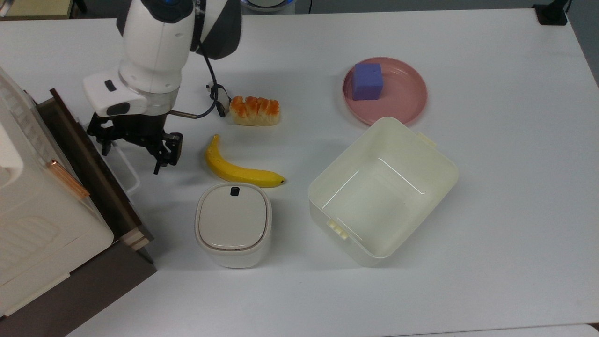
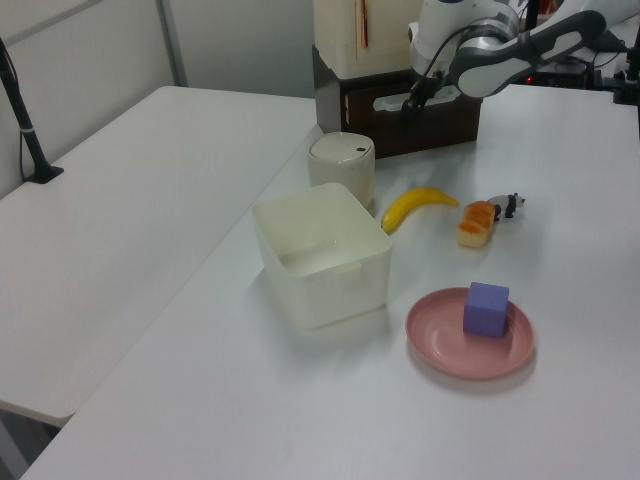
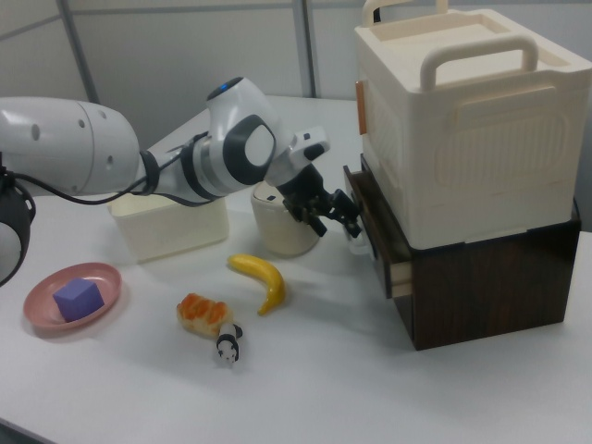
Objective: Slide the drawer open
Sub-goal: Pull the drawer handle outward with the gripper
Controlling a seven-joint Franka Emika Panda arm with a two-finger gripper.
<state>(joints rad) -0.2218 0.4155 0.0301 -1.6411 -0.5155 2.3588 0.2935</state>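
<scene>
So the drawer [image 1: 89,164] sits at the left of the top view, pulled out a little from the dark cabinet [image 3: 481,287] (tan edge showing), and the pincer [image 1: 135,150] is open at its white handle [image 1: 122,161].

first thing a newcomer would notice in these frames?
Probably the white arm at the top view's upper left, its gripper at the white handle of the dark brown drawer, which sticks out a little from the cabinet under a big cream box. Next, the colours: a yellow banana mid-table and a purple block on a pink plate at the top view's upper right.
</scene>
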